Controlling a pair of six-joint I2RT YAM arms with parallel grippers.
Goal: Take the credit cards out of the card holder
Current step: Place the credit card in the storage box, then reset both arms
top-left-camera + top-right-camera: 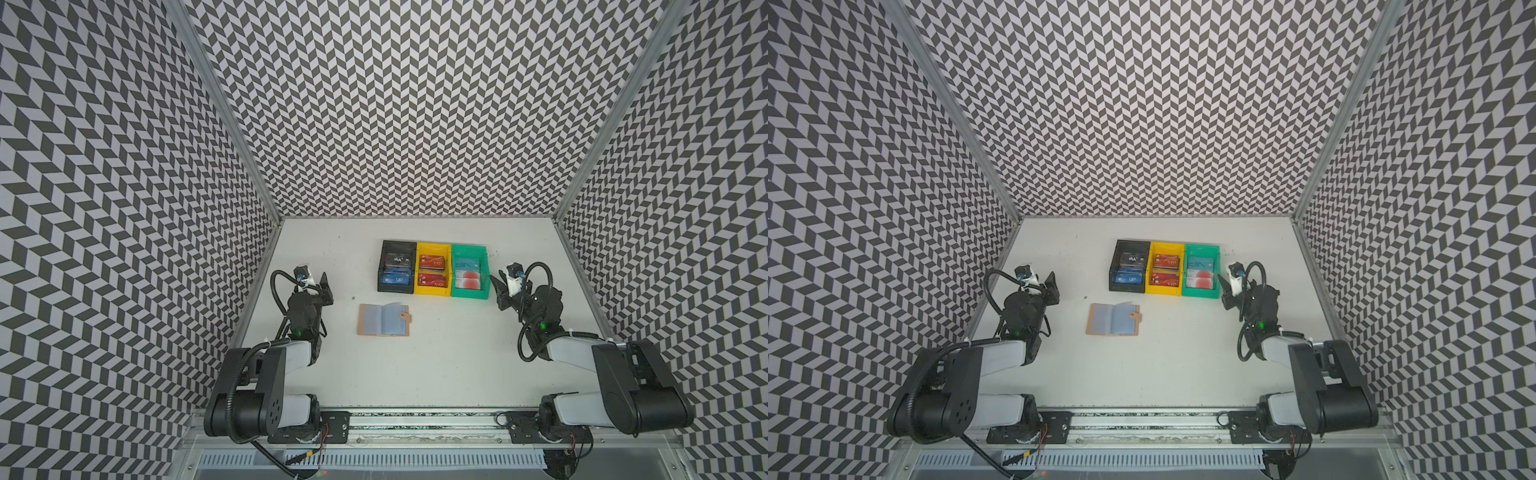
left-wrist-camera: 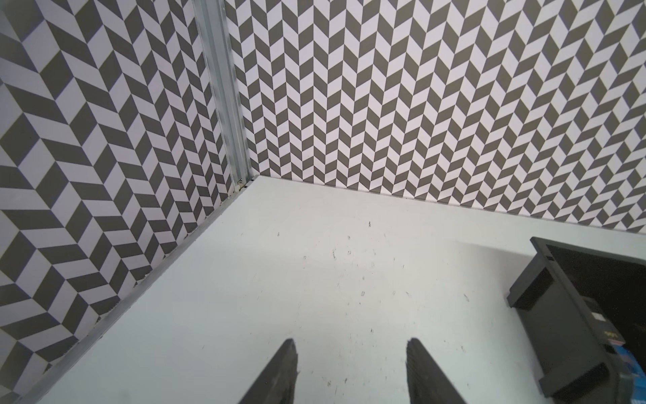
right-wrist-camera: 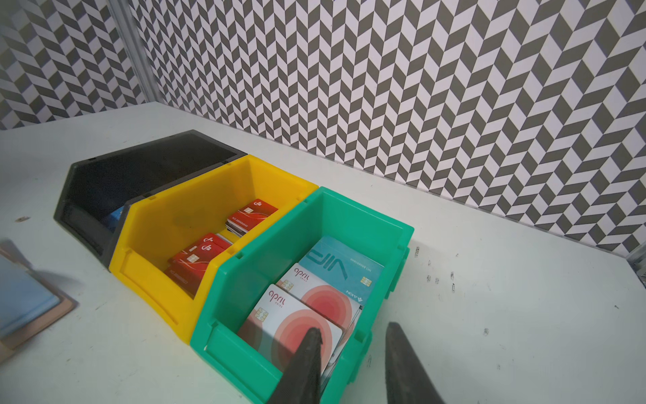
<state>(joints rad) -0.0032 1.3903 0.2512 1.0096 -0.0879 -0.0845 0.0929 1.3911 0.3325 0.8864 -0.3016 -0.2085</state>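
White tabletop (image 1: 457, 365) inside chevron walls (image 1: 415, 104): my left gripper (image 1: 325, 280) hangs half-open, empty, with the card holder (image 1: 384, 319) lying open to its right — nearer this arm, long axis crosswise. Credit cards (image 1: 432, 262) sit in bins (image 1: 433, 246) beyond; the right gripper (image 3: 353, 330), slightly parted, empty, hovers by the green bin (image 3: 370, 224).

The left end effector (image 1: 326, 282) hovers off the left side of the card holder (image 1: 384, 319), its fingers (image 2: 279, 377) parted with nothing between them. The right end effector (image 1: 498, 279) hovers well off the card holder's right side, its fingers less widely parted, also empty.
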